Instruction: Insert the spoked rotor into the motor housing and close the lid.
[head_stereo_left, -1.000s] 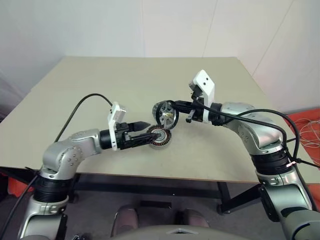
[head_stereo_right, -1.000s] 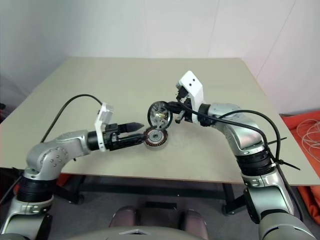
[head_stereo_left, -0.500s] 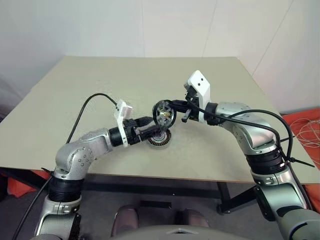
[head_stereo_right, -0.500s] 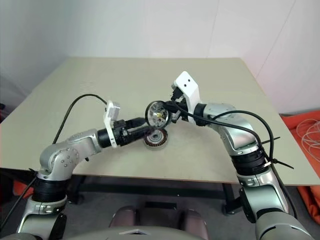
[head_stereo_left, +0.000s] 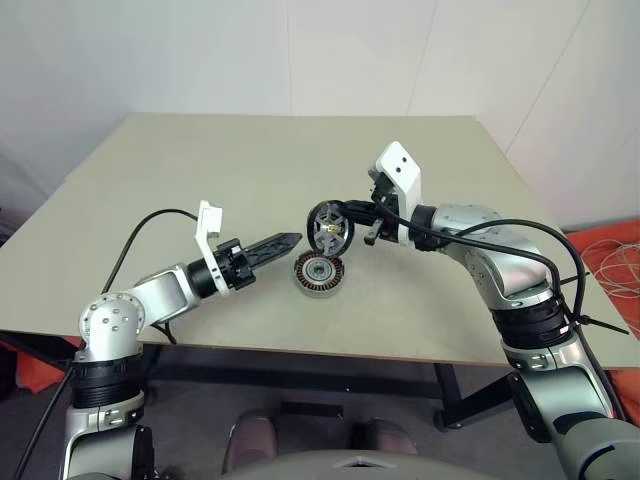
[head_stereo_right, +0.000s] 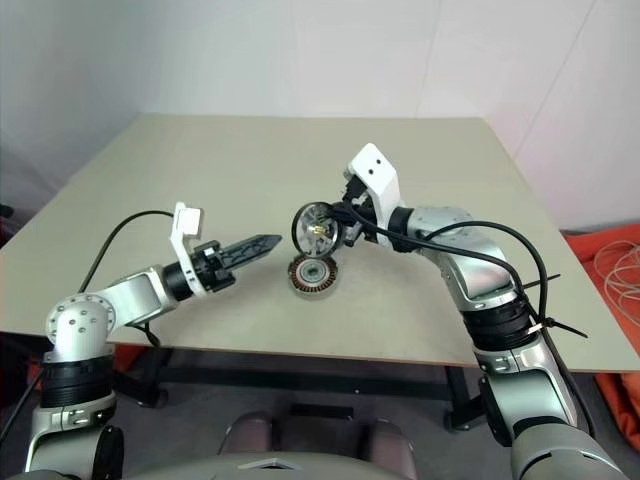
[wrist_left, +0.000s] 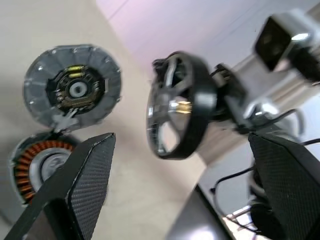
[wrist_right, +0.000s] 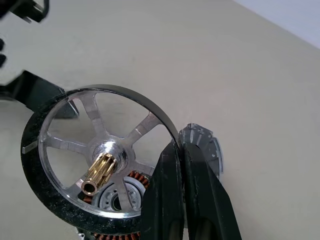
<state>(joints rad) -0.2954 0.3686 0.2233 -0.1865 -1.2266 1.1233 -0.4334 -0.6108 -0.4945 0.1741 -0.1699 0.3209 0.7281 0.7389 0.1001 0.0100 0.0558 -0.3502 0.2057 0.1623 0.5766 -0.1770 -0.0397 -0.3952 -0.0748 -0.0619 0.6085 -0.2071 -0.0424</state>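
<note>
The table (head_stereo_left: 200, 160) is filling the middle of the left eye frame, its far edge running across the upper third and its near edge crossing low, just below the two arms. Most of the tabletop is lying bare: wide open surface is stretching toward the upper left, upper centre and right of the frame, and the parts are sitting close to the near edge, slightly left of centre.

The motor housing (head_stereo_left: 319, 272), with its ring of copper coils facing up, is resting flat on the table at centre frame. In the left wrist view the lid (wrist_left: 72, 86) is lying flat just beside the housing, close enough that I cannot tell whether the two are touching.

The spoked rotor (head_stereo_left: 330, 225) is hanging in the air just above and slightly behind the housing, standing on edge with its brass shaft pointing toward the lower left of the right wrist view. The right gripper (wrist_right: 181, 165) is reaching in from the right of the frame, arm bent at the elbow, its fingers (wrist_right: 170, 200) pressed together and pinching the rotor's black rim.

The left gripper (head_stereo_left: 281, 241) is stretching in from the lower left, forearm nearly level, tips pointing right toward the rotor but staying apart from it and from the housing. Its fingers (wrist_left: 85, 175) are standing wide apart and empty.
</note>
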